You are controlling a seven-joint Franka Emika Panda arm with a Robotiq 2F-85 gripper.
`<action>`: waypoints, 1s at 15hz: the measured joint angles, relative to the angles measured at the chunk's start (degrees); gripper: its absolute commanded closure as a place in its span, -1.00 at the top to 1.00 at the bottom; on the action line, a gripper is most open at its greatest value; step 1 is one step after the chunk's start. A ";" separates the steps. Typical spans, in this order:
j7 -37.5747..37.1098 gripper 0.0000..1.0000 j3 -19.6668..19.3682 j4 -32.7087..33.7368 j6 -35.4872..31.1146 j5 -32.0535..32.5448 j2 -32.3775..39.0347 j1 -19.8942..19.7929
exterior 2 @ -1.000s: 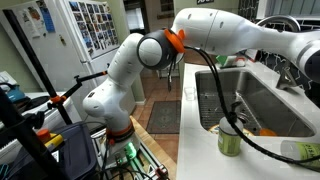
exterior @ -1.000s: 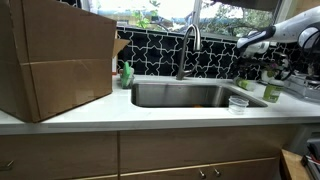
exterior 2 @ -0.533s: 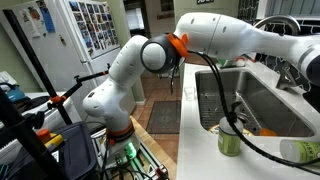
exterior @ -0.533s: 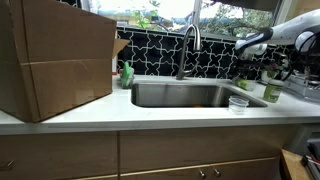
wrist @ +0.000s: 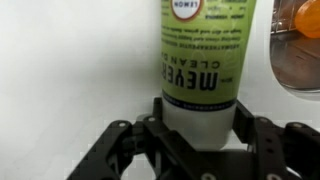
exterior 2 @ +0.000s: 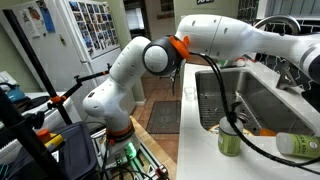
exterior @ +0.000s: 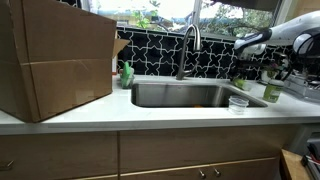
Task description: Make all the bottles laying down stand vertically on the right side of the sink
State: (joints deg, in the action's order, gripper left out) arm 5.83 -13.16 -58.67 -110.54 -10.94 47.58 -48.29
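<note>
In the wrist view my gripper [wrist: 200, 112] is shut on the white lower end of a light-green bottle [wrist: 205, 50] with a pale label. The bottle lies on the white countertop [wrist: 70, 60]. In an exterior view this bottle [exterior 2: 300, 144] shows lying at the bottom right edge, with the gripper itself out of frame. A second light-green bottle [exterior 2: 229, 140] stands upright on the counter right of the sink [exterior 2: 262, 100]; it also shows in an exterior view [exterior: 272, 91]. The sink [exterior: 180, 94] has a curved faucet [exterior: 188, 45]. My arm [exterior: 258, 40] reaches down at the sink's right end.
A clear plastic cup [exterior: 238, 103] stands at the sink's front right corner. A darker green soap bottle [exterior: 127, 75] stands left of the sink beside a big cardboard box [exterior: 55, 60]. An orange object [wrist: 305, 18] lies in the sink corner.
The gripper has come down a little and closed on the bottle lying at the bottom right of the exterior view. The arm has shifted slightly. The standing bottle has not moved.
</note>
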 measured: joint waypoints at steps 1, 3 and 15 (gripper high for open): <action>-0.06 -0.19 0.01 0.32 0.23 0.00 0.18 0.09; -0.49 -0.19 -0.02 0.65 0.26 0.09 0.25 0.45; -16.82 -0.19 -8.84 -0.21 -3.96 11.38 -2.19 9.67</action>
State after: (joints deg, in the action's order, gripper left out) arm -10.99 -22.01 -58.88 -114.51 0.44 45.39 -38.62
